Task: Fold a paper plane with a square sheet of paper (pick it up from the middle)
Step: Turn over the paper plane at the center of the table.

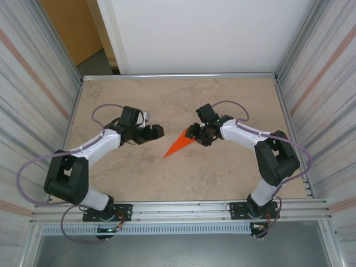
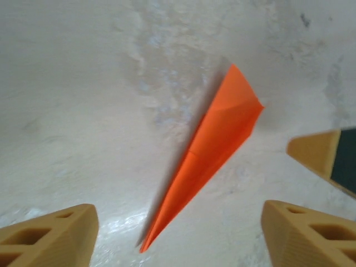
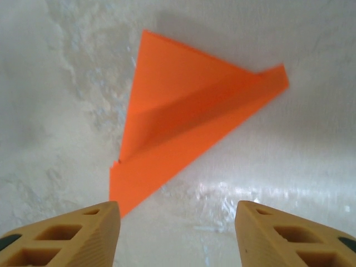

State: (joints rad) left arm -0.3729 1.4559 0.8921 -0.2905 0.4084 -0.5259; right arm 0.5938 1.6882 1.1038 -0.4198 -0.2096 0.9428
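Observation:
The orange sheet of paper lies folded into a narrow paper plane flat on the marbled table, its point toward the near left. My left gripper hovers just left of it, open, with nothing between its fingers. In the left wrist view the paper plane lies ahead of the left gripper, its point between the tan fingertips. My right gripper stands at the plane's wide tail, open and empty. In the right wrist view the paper plane spreads just beyond the right gripper.
Corrugated walls close in the table on both sides, and a white panel stands at the back. A metal rail with the arm bases runs along the near edge. A right gripper finger shows in the left wrist view.

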